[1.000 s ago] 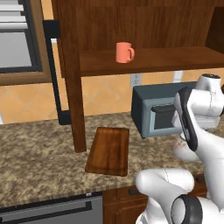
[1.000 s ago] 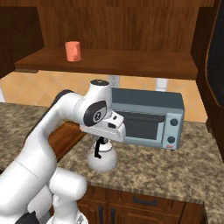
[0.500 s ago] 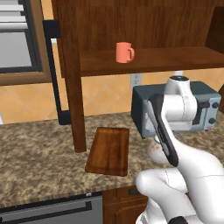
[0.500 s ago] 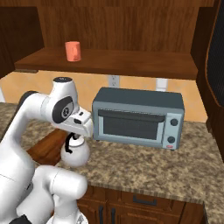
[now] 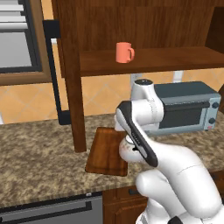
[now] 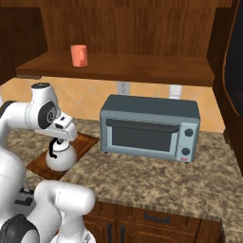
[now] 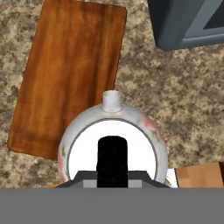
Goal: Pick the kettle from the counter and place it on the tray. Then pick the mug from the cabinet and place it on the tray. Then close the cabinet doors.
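Observation:
My gripper [image 6: 58,143] is shut on the thin black handle of the white kettle [image 6: 60,159]. The kettle [image 7: 131,131] hangs over the right edge of the reddish-brown tray [image 7: 65,74], partly above the granite counter [image 7: 175,100]; I cannot tell whether it touches anything. In the left base view my arm hides part of the kettle [image 5: 128,151] at the tray's right edge. The coral mug [image 5: 124,52] [image 6: 79,55] stands on the shelf of the open cabinet [image 6: 133,69]. One cabinet door [image 5: 70,87] stands open left of the tray, another [image 6: 232,71] at the far right.
A grey toaster oven [image 6: 149,128] [image 5: 186,109] sits on the counter [image 6: 156,182] just right of the tray, under the shelf. A built-in oven front [image 5: 19,43] is at the far left. Drawer fronts [image 6: 156,220] run below the counter edge.
My arm has swung left with the kettle, from in front of the toaster oven to the tray's right edge. The mug and doors have not moved.

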### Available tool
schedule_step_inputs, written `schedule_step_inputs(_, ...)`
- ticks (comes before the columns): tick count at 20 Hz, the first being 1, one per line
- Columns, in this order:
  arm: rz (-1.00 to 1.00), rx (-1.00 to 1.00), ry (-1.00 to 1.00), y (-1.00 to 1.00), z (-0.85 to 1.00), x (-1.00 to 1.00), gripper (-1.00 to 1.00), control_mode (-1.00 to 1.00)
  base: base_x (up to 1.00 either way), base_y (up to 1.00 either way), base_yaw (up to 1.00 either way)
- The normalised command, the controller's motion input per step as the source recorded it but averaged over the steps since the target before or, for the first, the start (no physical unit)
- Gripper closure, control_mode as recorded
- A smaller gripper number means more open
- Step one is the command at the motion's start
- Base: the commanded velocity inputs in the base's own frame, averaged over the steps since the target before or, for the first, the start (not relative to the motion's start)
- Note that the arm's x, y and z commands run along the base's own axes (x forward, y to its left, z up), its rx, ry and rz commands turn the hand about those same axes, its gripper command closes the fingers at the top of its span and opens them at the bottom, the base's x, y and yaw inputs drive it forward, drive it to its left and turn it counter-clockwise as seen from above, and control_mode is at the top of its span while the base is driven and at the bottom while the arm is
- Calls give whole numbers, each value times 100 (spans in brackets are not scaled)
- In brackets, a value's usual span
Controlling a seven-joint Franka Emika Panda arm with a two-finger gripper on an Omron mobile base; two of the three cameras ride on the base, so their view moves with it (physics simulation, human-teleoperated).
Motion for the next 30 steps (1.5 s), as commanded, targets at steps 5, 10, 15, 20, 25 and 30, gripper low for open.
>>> schedule_step_inputs(5, 7, 0, 0, 72, -12, 60, 100, -100, 0, 0, 0)
schedule_step_inputs(10, 0, 0, 0, 43, -18, 69, 100, -100, 0, 0, 0)
schedule_step_inputs(15, -3, 0, -1, 7, -20, 63, 100, -100, 0, 0, 0)
schedule_step_inputs(20, -9, 0, -4, 0, -14, 56, 100, -100, 0, 0, 0)
schedule_step_inputs(25, -11, 0, -2, 0, -11, 45, 100, -100, 0, 0, 0)
schedule_step_inputs(30, -14, -1, 0, 0, -11, 25, 100, -100, 0, 0, 0)
